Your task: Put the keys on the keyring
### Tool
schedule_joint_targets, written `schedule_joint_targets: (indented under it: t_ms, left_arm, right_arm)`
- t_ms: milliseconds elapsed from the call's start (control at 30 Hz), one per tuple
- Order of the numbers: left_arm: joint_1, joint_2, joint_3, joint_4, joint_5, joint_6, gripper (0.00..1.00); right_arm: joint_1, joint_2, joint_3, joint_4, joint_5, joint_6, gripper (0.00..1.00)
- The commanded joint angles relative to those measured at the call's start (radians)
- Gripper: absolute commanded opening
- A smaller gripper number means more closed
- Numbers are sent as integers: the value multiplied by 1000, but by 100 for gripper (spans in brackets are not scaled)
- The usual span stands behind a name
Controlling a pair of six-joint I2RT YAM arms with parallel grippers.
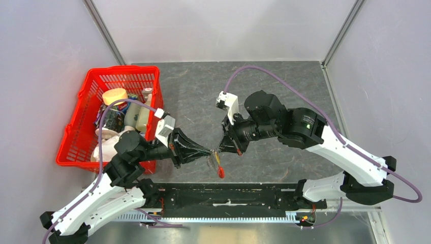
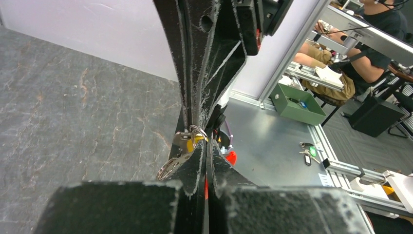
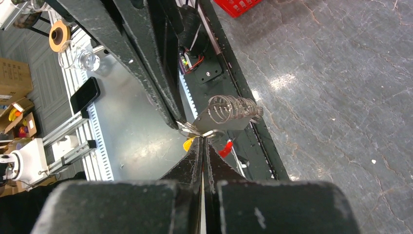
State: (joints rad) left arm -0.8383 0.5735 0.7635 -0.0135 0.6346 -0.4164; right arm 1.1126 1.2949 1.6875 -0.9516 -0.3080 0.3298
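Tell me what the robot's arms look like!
The left arm and right arm have white shells and black joints. A purple cable runs along each. The left gripper and right gripper are black, pointed and scuffed. A green light glows on the right arm.

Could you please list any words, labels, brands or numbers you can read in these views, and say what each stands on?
No text can be read.
The packages in the red basket carry labels that are too small to read.
Any print on the cardboard box is too blurred to tell.
The red tag of the keyring shows no legible print.
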Motion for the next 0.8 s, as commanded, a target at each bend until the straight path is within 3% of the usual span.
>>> schedule_joint_targets:
  t_ms: [0,333,567,767]
  left_arm:
    - [-4,4,33,-21,-59,33,2]
    - [-4,7,28,-6,-52,30,2]
    - [-4,6,28,-17,-72,30,2]
    - [-4,-3,55,-101,-156,51,2]
  right_arm:
    - [-1,-36,25,31,25,17,0]
    - [0,-101,-25,65,90,41,0]
    - [0,-128,-103,28,255,25,0]
    - [-2,-217,-331,89,283,90,32]
